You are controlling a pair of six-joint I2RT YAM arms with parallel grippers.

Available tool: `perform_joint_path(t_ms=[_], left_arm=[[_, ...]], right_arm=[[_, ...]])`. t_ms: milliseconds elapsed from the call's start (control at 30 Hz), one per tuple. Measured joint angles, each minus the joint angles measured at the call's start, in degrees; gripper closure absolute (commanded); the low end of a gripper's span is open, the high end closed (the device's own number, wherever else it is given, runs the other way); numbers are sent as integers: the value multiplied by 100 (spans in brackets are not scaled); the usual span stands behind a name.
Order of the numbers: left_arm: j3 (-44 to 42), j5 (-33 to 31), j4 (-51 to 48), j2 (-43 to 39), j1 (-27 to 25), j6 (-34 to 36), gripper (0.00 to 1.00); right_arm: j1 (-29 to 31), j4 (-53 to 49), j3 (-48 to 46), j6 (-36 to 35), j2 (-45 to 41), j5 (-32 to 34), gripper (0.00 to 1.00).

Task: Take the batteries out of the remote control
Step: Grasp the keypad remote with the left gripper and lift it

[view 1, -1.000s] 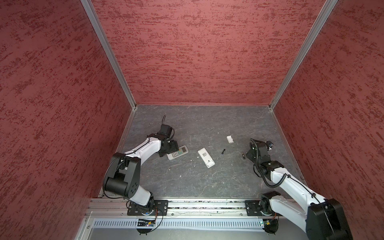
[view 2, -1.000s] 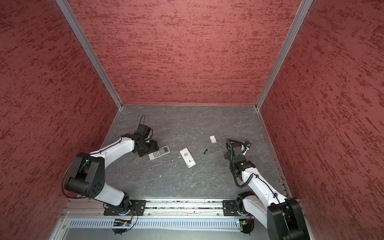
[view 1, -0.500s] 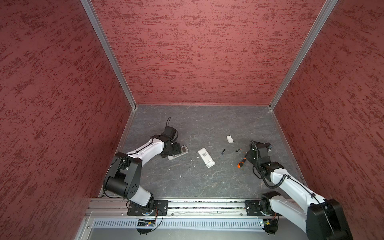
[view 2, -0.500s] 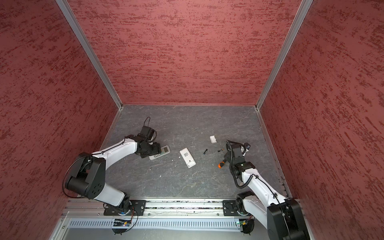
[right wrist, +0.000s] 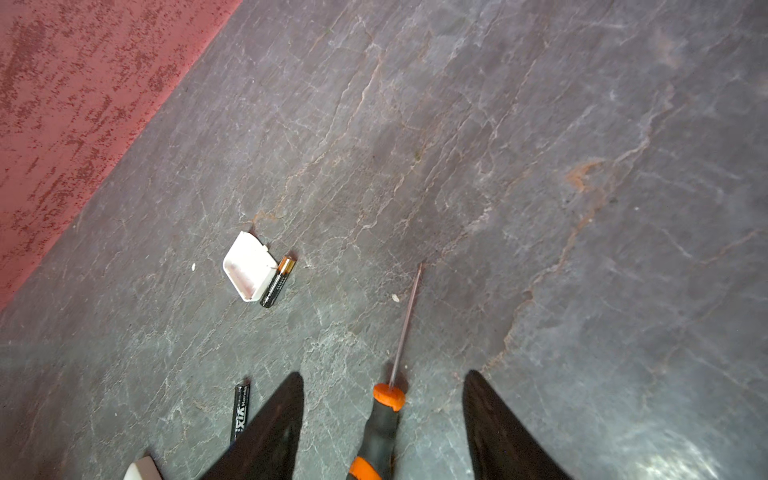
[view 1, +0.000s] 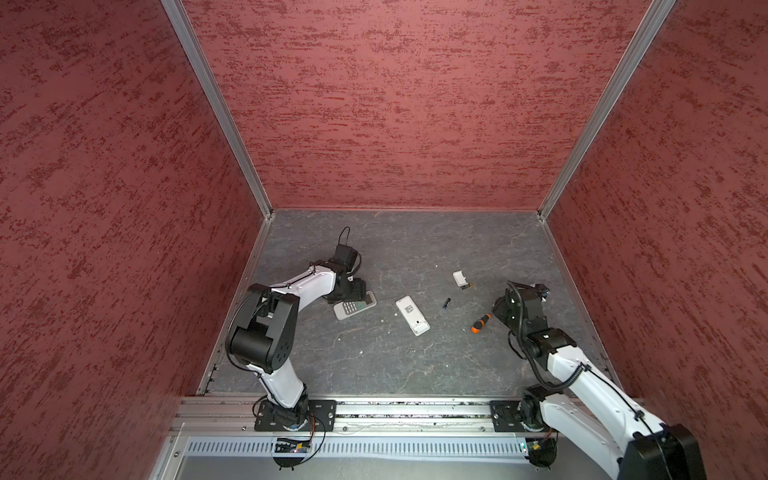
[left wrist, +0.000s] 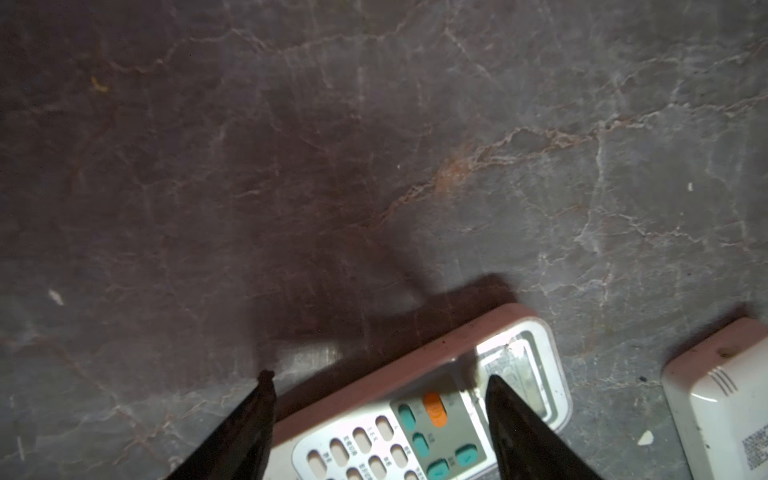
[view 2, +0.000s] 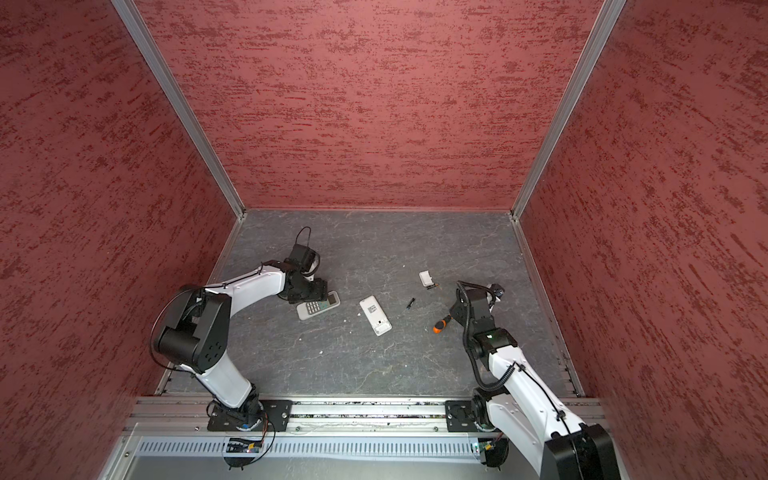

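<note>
Red stippled walls (view 1: 395,104) box in my grey slate-look tabletop (view 1: 374,365), and I'm reading everything off the four feeds. Left gripper (left wrist: 379,376) sits low over the pale grey push-button remote control (left wrist: 415,424), fingers spread wide. One tip hangs past the remote's long edge over bare table, the other is above its little screen, and I can't tell whether either touches.

Near it, toward the middle in both top views, lies the white rectangular remote control (view 1: 412,315), face down, label up, nothing on it.

Batteries now. One black-and-copper cylindrical battery (right wrist: 277,282) lies flat, snug against the edge of the small white plastic battery cover (right wrist: 249,272), out on the open table. The second thin dark battery (view 1: 446,303) lies alone between the white remote and that cover, clear of both.

Right gripper (right wrist: 382,373) is parted too, gripping nothing. The orange-and-black screwdriver (right wrist: 380,424) lies on the table in the gap, handle between the fingers with daylight on each side, thin shaft pointing away from the wrist
</note>
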Motion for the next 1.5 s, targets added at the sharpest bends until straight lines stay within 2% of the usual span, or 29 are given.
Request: perform_joint_path(t_ms=[200,433,633,800,900,1033,1133,1233,1400,1500], left_arm=[[-232,212,227,-74,-103,-28,21],[-699,245,289,-479,-796,-444,19],[-627,-122,-94,-474,-1355,-741,19],[0,-623,-647,72,-1513,-763,20],[299,-820,-831,363,-1565,-748,24],[706,-953,-1014,660,-1576,-695,34],[894,-977,-1043,815,-1576,-651,47],[946,-1008,-1075,839,-1578,-614,54],[946,-1008,-1075,835,-1572,-625,55],[883,-905,-1025,776,-1504,-697,55]], right_arm=[[0,4,0,-70,-26,-17,38],[2,140,0,-107,179,-116,38],[2,341,0,-122,319,-223,38],[7,455,0,-129,330,-273,38],[7,472,0,-133,323,-280,38],[7,466,0,-170,317,-282,39],[13,461,0,-210,299,-282,42],[15,452,4,-269,295,-284,44],[131,424,144,-422,372,-393,46],[415,566,238,-651,426,-595,46]])
